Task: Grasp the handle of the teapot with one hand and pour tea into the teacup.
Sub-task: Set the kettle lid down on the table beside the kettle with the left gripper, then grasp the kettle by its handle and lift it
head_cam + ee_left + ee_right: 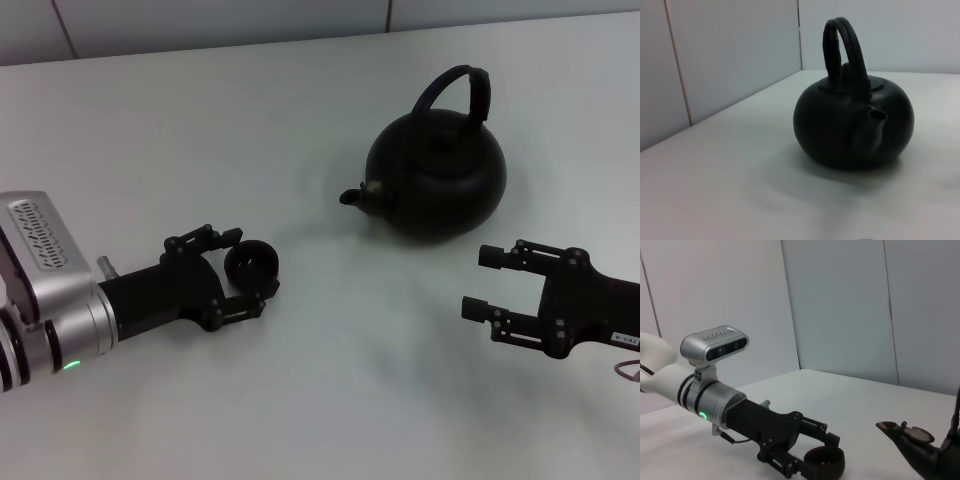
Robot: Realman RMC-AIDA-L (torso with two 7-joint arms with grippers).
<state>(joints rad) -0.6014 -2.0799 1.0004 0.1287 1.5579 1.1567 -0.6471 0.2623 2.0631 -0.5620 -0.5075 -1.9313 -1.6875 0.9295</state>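
The matte-black teapot [435, 185] stands on the white table at the back right, its spout pointing left toward the teacup. Its arched handle [455, 85] stands upright over the lid. The teapot [855, 125] and its handle [842, 50] also show in the left wrist view. The small dark teacup [252, 265] sits on the table between the fingers of my left gripper [243, 270], which is open around it. The right wrist view shows the same open fingers around the teacup [825, 462]. My right gripper [482, 283] is open and empty, in front of the teapot and to its right.
The white table [300, 120] runs back to a light wall. The teapot's spout [905, 432] shows at the edge of the right wrist view. A gap of bare table lies between the cup and the teapot.
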